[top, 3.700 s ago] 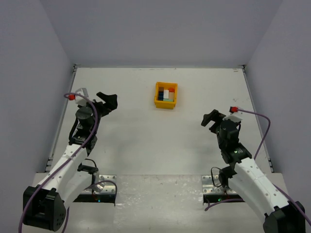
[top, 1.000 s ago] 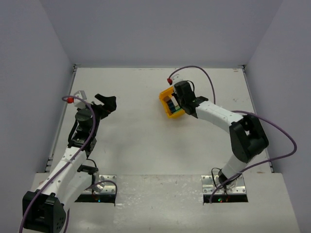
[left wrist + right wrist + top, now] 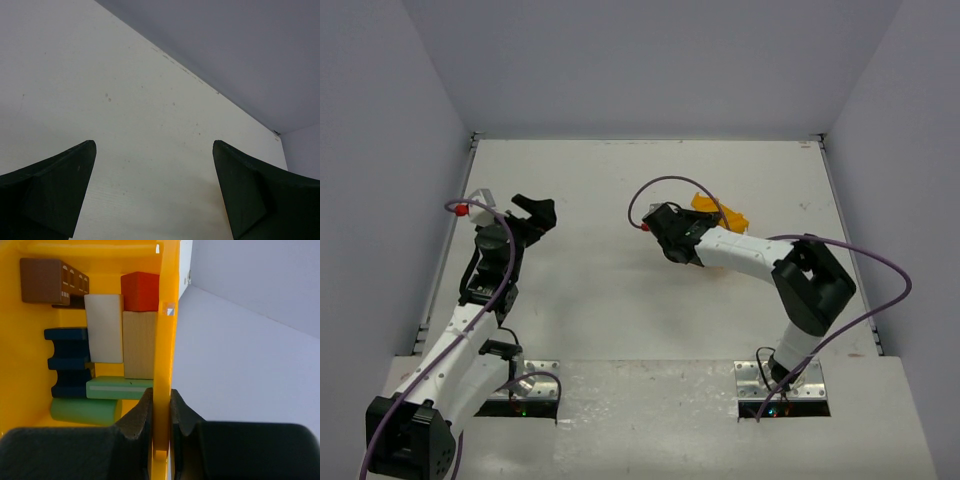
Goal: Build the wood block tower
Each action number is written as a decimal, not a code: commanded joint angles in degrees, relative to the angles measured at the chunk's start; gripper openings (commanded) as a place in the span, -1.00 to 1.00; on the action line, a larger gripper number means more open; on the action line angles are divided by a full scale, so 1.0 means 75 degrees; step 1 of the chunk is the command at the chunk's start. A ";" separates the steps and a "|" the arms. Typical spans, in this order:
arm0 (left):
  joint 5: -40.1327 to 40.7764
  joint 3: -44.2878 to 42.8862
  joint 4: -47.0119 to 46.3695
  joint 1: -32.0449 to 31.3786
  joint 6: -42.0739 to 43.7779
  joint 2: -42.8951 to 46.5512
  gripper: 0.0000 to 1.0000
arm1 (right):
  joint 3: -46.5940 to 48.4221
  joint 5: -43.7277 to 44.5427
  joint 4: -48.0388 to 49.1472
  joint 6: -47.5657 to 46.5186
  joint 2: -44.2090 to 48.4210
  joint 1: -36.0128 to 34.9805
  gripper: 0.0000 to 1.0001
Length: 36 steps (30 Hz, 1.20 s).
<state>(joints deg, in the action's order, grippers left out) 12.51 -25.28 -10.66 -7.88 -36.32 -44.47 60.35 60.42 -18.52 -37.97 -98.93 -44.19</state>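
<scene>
My right gripper (image 3: 161, 392) is shut on one side wall of the yellow bin (image 3: 167, 340). Packed inside the bin are the wood blocks: brown (image 3: 50, 280), red (image 3: 140, 290), white (image 3: 103, 327), tan (image 3: 138, 344), dark blue (image 3: 70, 362), a striped green one (image 3: 117, 388) and a round green one (image 3: 82, 410). No standing tower shows in any view. From above, the bin (image 3: 720, 214) is tipped and mostly hidden behind the right gripper (image 3: 698, 216). The left gripper (image 3: 535, 213) hangs open far to the left, with only bare table between its fingertips (image 3: 80, 160).
The white table (image 3: 600, 290) is enclosed by grey walls on the left, back and right. The right arm's forearm (image 3: 750, 250) stretches across the middle right, its purple cable (image 3: 665, 185) looping above. The arm bases (image 3: 780, 385) sit at the near edge.
The right arm reached the bin from its rest place and gripped its wall. Over the last second it has tipped the bin and its wrist has swung left. The left arm barely moved.
</scene>
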 commanded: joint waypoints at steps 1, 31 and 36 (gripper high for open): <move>0.0044 -0.0169 -0.0196 0.0043 -0.0021 0.0116 1.00 | 0.0583 0.1117 -0.0118 -0.0244 -0.0291 -0.0301 -1.00; -0.0014 -0.0215 -0.0089 0.0043 0.0013 0.0235 1.00 | 0.3902 0.3909 -0.9050 0.6943 -0.3393 -0.1210 -1.00; -0.0028 -0.0275 -0.0019 0.0043 0.0002 0.0220 1.00 | 0.4169 0.3324 -0.9027 0.6382 -0.3507 -0.1280 -1.00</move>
<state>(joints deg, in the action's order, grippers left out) 12.60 -25.28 -10.02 -7.88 -36.32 -43.48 88.73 80.60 -74.38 11.98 -126.41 -53.04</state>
